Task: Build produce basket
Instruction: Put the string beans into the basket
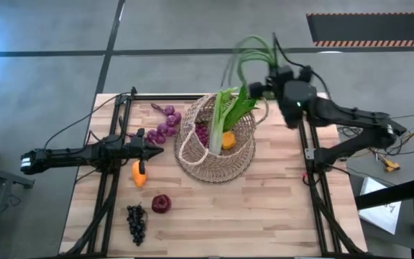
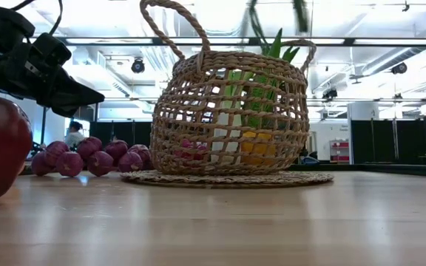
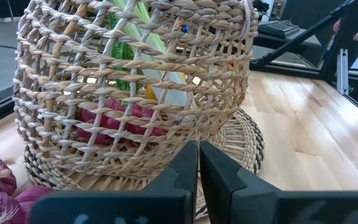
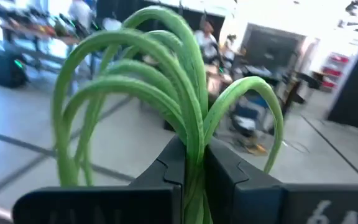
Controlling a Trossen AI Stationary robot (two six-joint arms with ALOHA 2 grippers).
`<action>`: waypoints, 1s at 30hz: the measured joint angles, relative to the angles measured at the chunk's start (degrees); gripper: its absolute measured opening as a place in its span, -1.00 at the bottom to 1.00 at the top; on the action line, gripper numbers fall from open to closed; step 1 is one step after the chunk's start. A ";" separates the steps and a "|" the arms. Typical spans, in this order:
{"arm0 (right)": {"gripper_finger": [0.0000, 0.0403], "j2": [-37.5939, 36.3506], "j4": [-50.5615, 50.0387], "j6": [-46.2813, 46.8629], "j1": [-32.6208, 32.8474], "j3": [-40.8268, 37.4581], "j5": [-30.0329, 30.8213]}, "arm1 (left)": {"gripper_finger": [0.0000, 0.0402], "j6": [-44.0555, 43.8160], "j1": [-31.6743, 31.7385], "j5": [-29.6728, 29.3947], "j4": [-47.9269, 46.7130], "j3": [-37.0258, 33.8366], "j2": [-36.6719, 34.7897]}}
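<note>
We find the right gripper (image 4: 191, 165) raised over the far right part of the table, beside the far rim of the round tan wicker basket of open weave (image 1: 218, 144). Its fingers are clamped tight on a bunch of long, thin green scallion stalks (image 4: 166, 87), which arch upward and droop over from the grip. The basket stands upright on a flat woven mat (image 2: 228, 178) at mid-table and already holds a thick white-and-green leek (image 1: 221, 119), a small orange fruit (image 1: 228, 139) and some purple grapes (image 1: 202, 134).

The left gripper (image 3: 198, 168) waits low at the basket's left side, fingers pressed together on nothing, pointing at the wicker wall.

In our judgement the step in hand is loading the scallions. To do it well, we would carry the bunch over the open mouth, clear of the loop handle (image 2: 174, 22), and lower it beside the leek before release. The stalks are limp and springy, so we would release only once their lower ends are well inside; otherwise they may catch on the rim or spill over it.

Outstanding on the table: a string of red onions (image 1: 165, 122) just left of the basket, an orange fruit (image 1: 140, 175) near the left gripper, a dark red apple (image 1: 161, 203) and a dark grape bunch (image 1: 136, 221) toward the near edge.
</note>
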 joint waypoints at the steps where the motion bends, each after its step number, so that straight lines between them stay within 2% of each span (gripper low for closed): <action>1: -0.89 1.65 4.50 -3.28 -0.83 0.72 -1.47 | -1.00 0.00 0.02 0.01 0.01 0.00 0.01; 4: -0.89 7.41 11.74 -9.54 -3.84 4.47 -6.36 | -1.00 0.00 0.00 0.00 0.01 0.00 0.01; 8: -0.89 15.93 9.59 -7.81 -7.87 11.68 -12.80 | -1.00 0.00 0.00 0.01 0.01 0.00 0.00; 13: -0.89 27.99 -4.22 0.43 -12.55 26.76 -23.49 | -1.00 0.00 0.02 0.00 -0.01 0.00 0.01; 17: -0.89 37.85 -18.85 6.37 -15.43 42.98 -28.91 | -1.00 0.00 0.00 0.00 -0.01 0.00 -0.01; 19: -0.89 42.19 -24.66 7.64 -16.01 51.09 -29.48 | -1.00 0.00 0.02 0.00 0.01 0.00 0.00; 20: -0.89 43.26 -23.55 7.16 -16.02 51.73 -29.32 | -1.00 0.00 0.00 0.01 -0.01 0.00 0.01; 24: -0.89 40.63 -9.36 4.17 -15.51 45.12 -32.21 | -1.00 0.00 0.01 -0.04 -0.01 0.00 0.04; 27: -0.89 39.71 -4.81 4.94 -15.60 44.96 -37.23 | -1.00 0.00 0.00 -0.32 0.05 0.00 0.12; 30: -0.89 39.63 -2.84 5.64 -15.61 47.07 -39.19 | -1.00 0.00 0.01 -0.68 0.04 0.00 0.08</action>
